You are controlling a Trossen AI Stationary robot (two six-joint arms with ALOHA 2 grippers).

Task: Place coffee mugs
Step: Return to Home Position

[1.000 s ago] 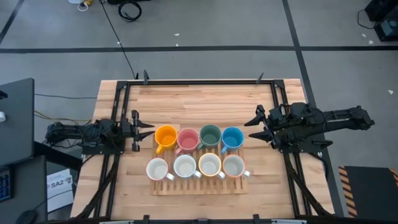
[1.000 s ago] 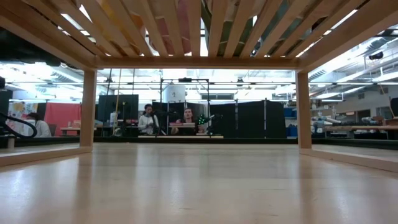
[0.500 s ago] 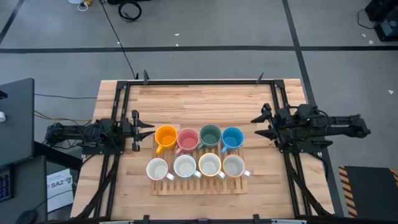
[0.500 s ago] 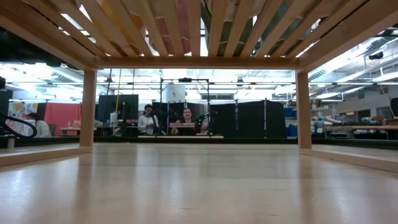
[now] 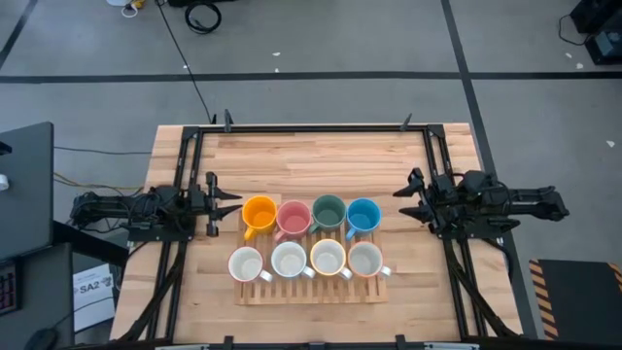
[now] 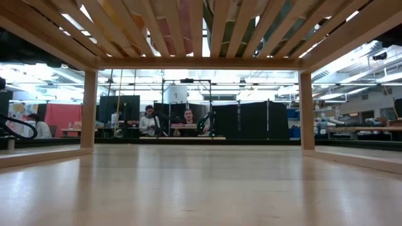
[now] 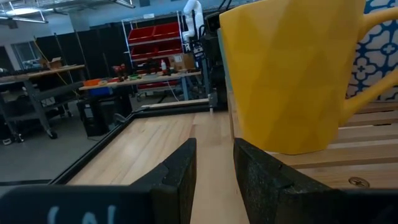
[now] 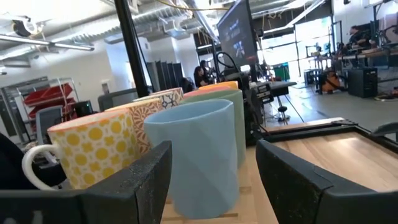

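Eight mugs stand upright on a slatted wooden rack (image 5: 313, 292). The far row holds the orange mug (image 5: 259, 214), pink mug (image 5: 293, 217), dark green mug (image 5: 328, 212) and blue mug (image 5: 362, 214). The near row holds white or cream mugs (image 5: 246, 263), (image 5: 289, 261), (image 5: 328, 258), (image 5: 364, 260). My left gripper (image 5: 233, 202) lies left of the orange mug (image 7: 292, 74), its fingers a narrow gap apart (image 7: 214, 162). My right gripper (image 5: 401, 201) is partly open, right of the blue mug (image 8: 199, 155), touching nothing (image 8: 214, 155).
The rack stands on legs at the table's middle, nearer the near edge; the low view looks under its slats (image 6: 201, 31). Black rails (image 5: 311, 127) frame the table. Bare wood lies beyond the far row. People sit in the room behind (image 6: 188, 122).
My right arm has drawn back toward the table's right edge, and its open gripper has moved a little away from the blue mug. The mugs and the left arm have kept still.
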